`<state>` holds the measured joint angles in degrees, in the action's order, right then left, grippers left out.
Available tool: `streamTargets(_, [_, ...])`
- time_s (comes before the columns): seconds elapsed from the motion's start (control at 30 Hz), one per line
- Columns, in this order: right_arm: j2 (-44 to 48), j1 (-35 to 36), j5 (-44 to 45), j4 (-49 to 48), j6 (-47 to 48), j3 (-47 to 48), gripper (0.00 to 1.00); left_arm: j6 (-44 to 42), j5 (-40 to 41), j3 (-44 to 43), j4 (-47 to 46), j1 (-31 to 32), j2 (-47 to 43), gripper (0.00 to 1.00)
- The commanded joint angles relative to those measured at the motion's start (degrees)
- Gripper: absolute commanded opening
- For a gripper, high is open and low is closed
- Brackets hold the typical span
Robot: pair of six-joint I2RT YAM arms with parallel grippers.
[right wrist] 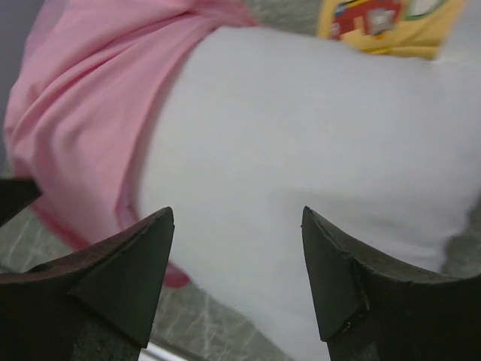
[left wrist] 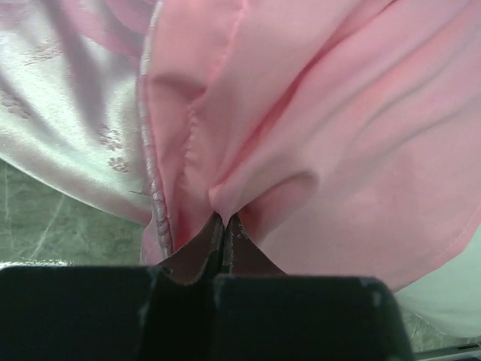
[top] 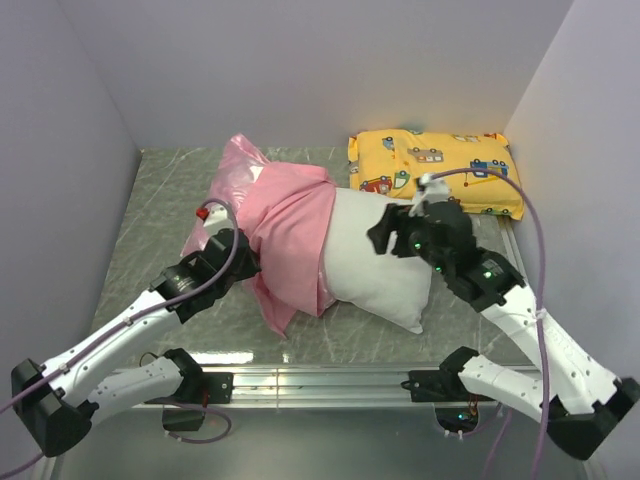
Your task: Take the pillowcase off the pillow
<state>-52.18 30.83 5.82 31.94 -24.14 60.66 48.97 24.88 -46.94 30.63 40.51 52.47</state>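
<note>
From above, the white pillow [top: 378, 268] lay at a slant across the middle of the grey marbled table [top: 165, 195], its right half bare and its left half inside the pink pillowcase [top: 288, 222]. The case was bunched back toward the left, its shiny end heaped up at the far left and its matte inner side turned outward over the middle. The left gripper [top: 246, 262] was pressed into the near-left folds of the case; from this height one could not tell how its jaws stood. The right gripper [top: 386, 236] hung over the bare part of the pillow, near its far edge. A yellow vehicle-print pillow [top: 436, 170] lay at the far right of the table, just beside the white one.

The left wrist camera showed the left gripper [left wrist: 224, 227] with its jaws brought together on a pinched fold of the pillowcase [left wrist: 338, 150], matte pink cloth rising in creases from the tips. The shiny rose-patterned side of the case draped to the left over the table [left wrist: 45, 226], and a sliver of the pillow [left wrist: 455, 289] showed at lower right.

The right wrist camera showed the right gripper [right wrist: 237, 218] with its jaws spread wide apart and nothing between them, the pillow [right wrist: 323, 135] filling the view beyond; whether the tips touched it could not be told. The pillowcase [right wrist: 83, 113] covered the pillow's left end, and a corner of the yellow pillow [right wrist: 383, 22] showed at the top edge.
</note>
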Motion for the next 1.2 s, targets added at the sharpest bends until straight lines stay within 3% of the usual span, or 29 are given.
streamTargets(0.0, [-5.5, 10.2, 8.4, -2.1, -0.6, 0.7, 0.77, 1.1, 2.6, -3.9, -3.1, 2.6, 2.1, 0.01])
streamTargets(0.1, [-11.7, 15.8, 10.1, -5.2, -2.0, -1.8, 0.79, 1.0, 3.3, -5.3, -3.7, 4.7, 3.9, 0.00])
streamTargets(0.23, [-20.7, 16.8, 12.9, -8.3, -4.8, -4.1, 0.81, 0.3, 3.8, -7.4, -3.2, 5.6, 5.9, 0.00])
streamTargets(0.27, [-21.8, 16.4, 13.6, -8.5, -5.0, -5.2, 0.76, 0.2, 4.4, -8.5, -2.6, 5.7, 5.9, 0.01])
streamTargets(0.33, [-21.8, 15.1, 11.6, -11.6, -5.2, -7.0, 0.62, -0.6, 5.3, -9.8, -1.4, 5.6, 5.5, 0.01])
streamTargets(0.37, [-21.5, 14.5, 10.6, -12.3, -5.2, -8.4, 0.40, -1.2, 6.0, -10.1, -1.4, 5.7, 4.8, 0.02])
streamTargets(0.43, [-20.5, 12.7, 9.6, -12.3, -4.6, -8.5, 0.18, -3.2, 7.4, -11.8, -0.9, 5.5, 4.7, 0.14])
streamTargets(0.47, [-20.4, 12.2, 9.5, -11.6, -4.4, -7.8, 0.00, -3.9, 7.9, -12.7, -0.3, 5.5, 4.9, 0.22])
streamTargets(0.5, [-19.8, 11.8, 9.4, -11.0, -4.2, -7.6, 0.00, -4.8, 9.5, -13.7, 0.7, 5.5, 5.1, 0.43])
streamTargets(0.6, [-15.5, 8.6, 4.3, -11.3, -4.2, -7.8, 0.00, -5.3, 12.6, -16.5, 5.0, 4.4, 5.2, 0.76])
streamTargets(0.7, [-10.5, 2.1, -3.9, -13.2, -5.4, -8.5, 0.00, -5.2, 12.0, -16.0, 6.7, -1.5, 3.0, 0.87])
streamTargets(0.9, [-9.9, -2.7, -4.0, -8.7, -4.0, -2.9, 0.00, -5.4, -0.8, -6.5, 4.1, -17.0, -0.4, 0.92])
streamTargets(1.17, [-10.7, -3.2, -6.8, -9.7, -3.6, -2.5, 0.00, -5.3, -9.9, 3.2, -2.5, -20.6, -1.1, 0.91])
